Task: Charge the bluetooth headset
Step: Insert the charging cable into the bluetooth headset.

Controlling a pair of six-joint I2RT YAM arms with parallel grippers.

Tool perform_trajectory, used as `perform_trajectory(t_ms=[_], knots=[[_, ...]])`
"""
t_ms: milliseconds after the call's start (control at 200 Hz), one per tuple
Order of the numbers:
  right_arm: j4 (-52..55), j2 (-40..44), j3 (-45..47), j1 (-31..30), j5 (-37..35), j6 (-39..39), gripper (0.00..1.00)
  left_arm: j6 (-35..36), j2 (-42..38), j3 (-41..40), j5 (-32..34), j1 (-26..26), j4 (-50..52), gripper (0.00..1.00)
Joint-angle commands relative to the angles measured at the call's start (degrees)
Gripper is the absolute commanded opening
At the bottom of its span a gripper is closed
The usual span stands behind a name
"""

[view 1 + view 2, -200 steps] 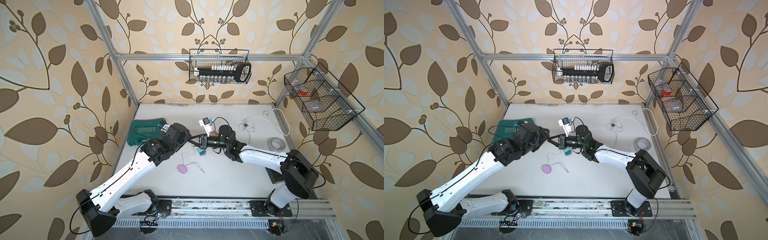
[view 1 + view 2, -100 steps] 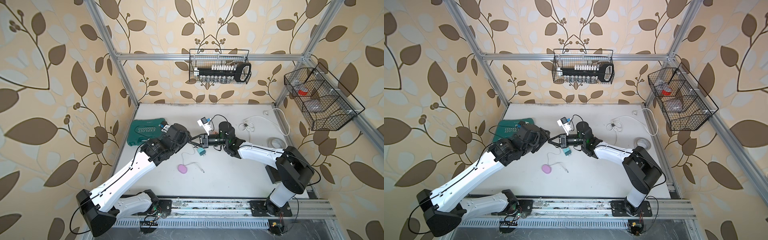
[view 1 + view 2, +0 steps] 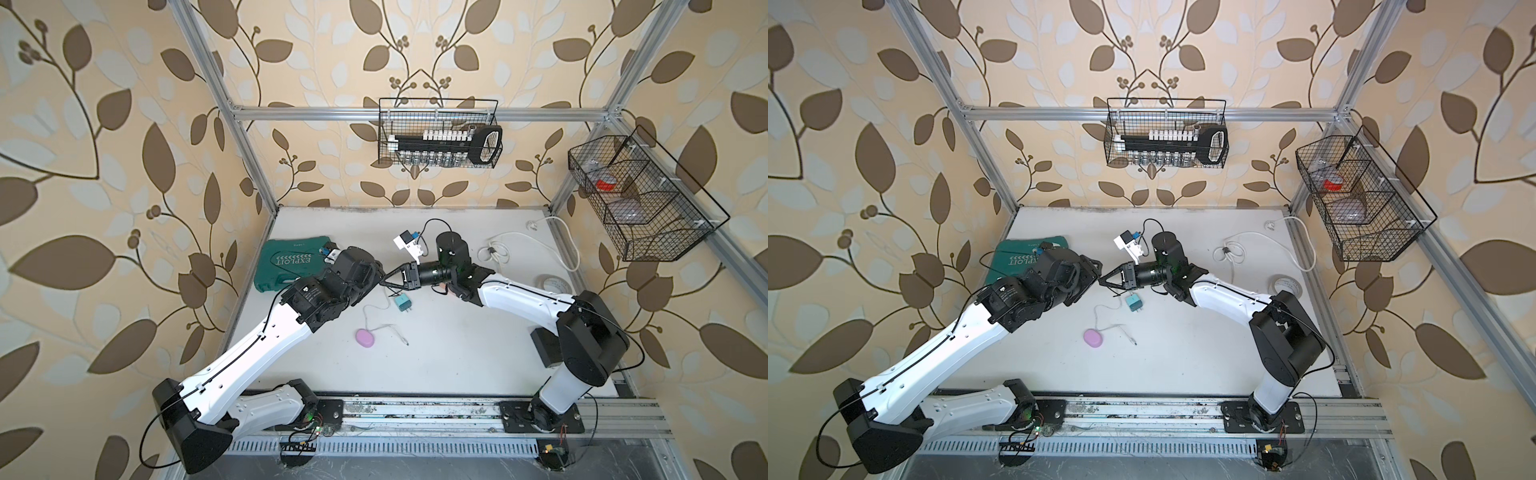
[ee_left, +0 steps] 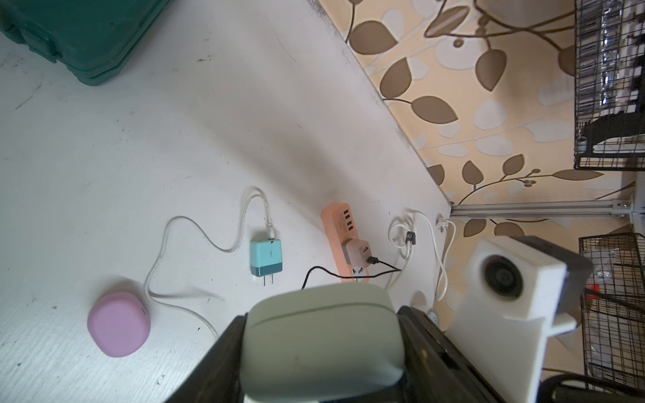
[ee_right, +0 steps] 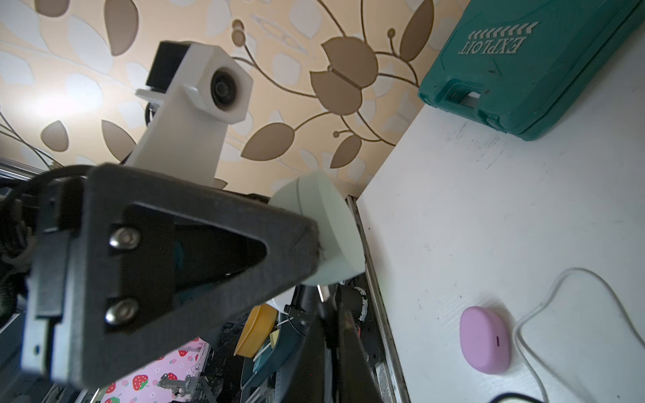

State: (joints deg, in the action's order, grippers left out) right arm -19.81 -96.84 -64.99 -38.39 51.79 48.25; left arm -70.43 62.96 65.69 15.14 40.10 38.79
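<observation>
your left gripper is clamped on the pale green earbud case, with one finger on each side of it. it holds the case in the air over the middle of the tabletop, a little toward the left edge. your right gripper points in from the right side, tip to tip with the left one. its jaws are pinched together on the plug end of the black cable. in the right wrist view a small metal plug tip shows just beside the case's rim, but you cannot tell whether it touches. the black cable runs back to a white adapter seated in an orange power strip, which lies on the tabletop mostly under the right arm in both top views. just below the two grippers a teal charger lies flat. its white cable loops away and passes just beside a purple case lying nearer the front edge. a green tool case sits along the left edge toward the far left corner. a coiled white cord lies toward the far right corner, and a roll of tape sits by the right edge.
</observation>
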Motion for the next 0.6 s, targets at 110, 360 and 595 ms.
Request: perform_trajectory(t_ms=[110, 360, 595], knots=[[6.2, -1.5, -4.3, 1.0, -0.2, -7.5, 0.09, 1.3, -0.6, 0.9, -10.4, 2.8, -0.9, 0.12], [9.8, -1.8, -5.4, 2.8, 4.4, -11.3, 0.09, 1.5, -0.7, 0.9, -10.5, 2.8, -0.9, 0.11], [7.7, -1.3, -4.4, 3.3, 5.1, -8.6, 0.09, 1.7, -0.6, 0.7, -10.3, 2.8, -0.9, 0.11]])
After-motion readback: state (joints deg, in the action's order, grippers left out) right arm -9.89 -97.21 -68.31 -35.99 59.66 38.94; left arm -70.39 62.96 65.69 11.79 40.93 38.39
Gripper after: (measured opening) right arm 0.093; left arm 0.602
